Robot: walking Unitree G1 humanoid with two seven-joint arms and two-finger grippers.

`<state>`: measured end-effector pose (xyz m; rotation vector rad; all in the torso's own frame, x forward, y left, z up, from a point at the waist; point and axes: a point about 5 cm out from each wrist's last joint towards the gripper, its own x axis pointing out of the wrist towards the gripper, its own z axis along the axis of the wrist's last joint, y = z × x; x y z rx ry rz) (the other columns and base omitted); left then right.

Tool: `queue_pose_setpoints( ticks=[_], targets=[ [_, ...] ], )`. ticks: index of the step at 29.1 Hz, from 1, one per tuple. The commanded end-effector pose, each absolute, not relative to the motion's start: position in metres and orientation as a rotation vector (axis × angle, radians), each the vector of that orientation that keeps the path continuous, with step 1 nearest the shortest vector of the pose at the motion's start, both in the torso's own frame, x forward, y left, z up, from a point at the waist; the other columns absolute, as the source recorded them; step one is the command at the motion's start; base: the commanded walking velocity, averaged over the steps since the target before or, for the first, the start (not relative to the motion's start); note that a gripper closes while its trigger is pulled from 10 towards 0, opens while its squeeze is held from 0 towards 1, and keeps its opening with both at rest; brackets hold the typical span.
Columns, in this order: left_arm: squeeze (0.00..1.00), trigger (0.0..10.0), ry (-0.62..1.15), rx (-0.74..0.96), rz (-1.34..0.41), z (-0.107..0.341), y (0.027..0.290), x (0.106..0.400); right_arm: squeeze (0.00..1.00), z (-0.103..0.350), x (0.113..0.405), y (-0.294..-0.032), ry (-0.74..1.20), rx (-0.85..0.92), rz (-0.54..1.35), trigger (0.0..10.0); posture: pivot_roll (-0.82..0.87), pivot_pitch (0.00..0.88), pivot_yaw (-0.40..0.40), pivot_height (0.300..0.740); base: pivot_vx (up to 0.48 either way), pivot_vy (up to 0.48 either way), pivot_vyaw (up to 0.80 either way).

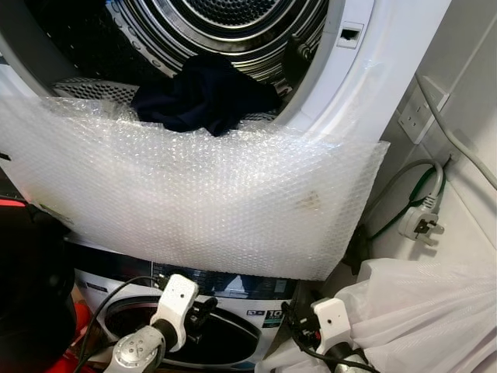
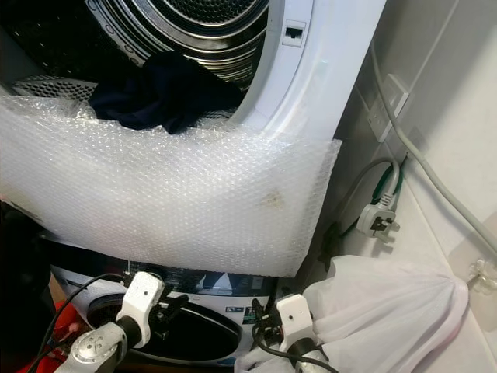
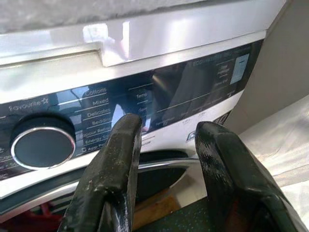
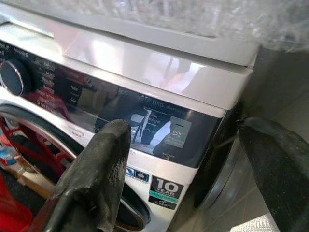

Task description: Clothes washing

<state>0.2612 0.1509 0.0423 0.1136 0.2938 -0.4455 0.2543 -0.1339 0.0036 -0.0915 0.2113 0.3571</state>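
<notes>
A dark navy garment [image 1: 203, 95] hangs over the upper drum's [image 1: 225, 31] lip, above the bubble wrap [image 1: 194, 198]. Both grippers, left [image 3: 166, 145] and right [image 4: 193, 154], hover spread and empty before the lower washing machine's control panel [image 4: 145, 121]; a white bag [image 2: 388, 318], perhaps laundry, sits beside it.

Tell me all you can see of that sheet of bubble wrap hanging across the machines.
The bubble wrap is a clear, whitish sheet of small bubbles, roughly rectangular, with a small brownish smudge near its right side. It drapes from the lip of the upper drum opening down the front, its lower edge hanging just above the lower machine's control panel. A dark garment lies at the drum's mouth, resting against the sheet's top edge.
</notes>
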Motion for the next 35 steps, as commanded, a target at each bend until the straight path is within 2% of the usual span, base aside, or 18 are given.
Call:
queue_pose_setpoints(
  ticks=[1,8,14,23,35],
  targets=[
    [0.00,10.0,0.309,0.138,-0.433,0.041,0.152,0.259,0.00,0.008,0.258,-0.135,0.194,-0.070,0.350,10.0,0.23,0.121,-0.123,0.740,0.000,0.000,0.00],
    [0.00,10.0,0.321,0.159,-0.416,0.036,0.157,0.251,0.00,0.005,0.256,-0.131,0.209,-0.074,0.365,10.0,0.24,0.119,-0.137,0.740,0.000,0.000,0.00],
    [0.00,10.0,0.325,0.162,-0.410,0.033,0.146,0.247,0.00,0.006,0.257,-0.134,0.215,-0.102,0.402,10.0,0.25,0.120,-0.155,0.740,0.000,0.000,0.00],
    [0.00,10.0,0.301,0.156,-0.403,0.035,0.140,0.245,0.00,0.010,0.265,-0.136,0.211,-0.112,0.405,10.0,0.27,0.129,-0.172,0.740,0.000,0.394,0.00],
    [0.00,10.0,0.305,0.173,-0.393,0.033,0.139,0.243,0.00,0.009,0.264,-0.133,0.213,-0.114,0.424,10.0,0.27,0.137,-0.176,0.740,0.000,0.000,0.00]
  ],
)
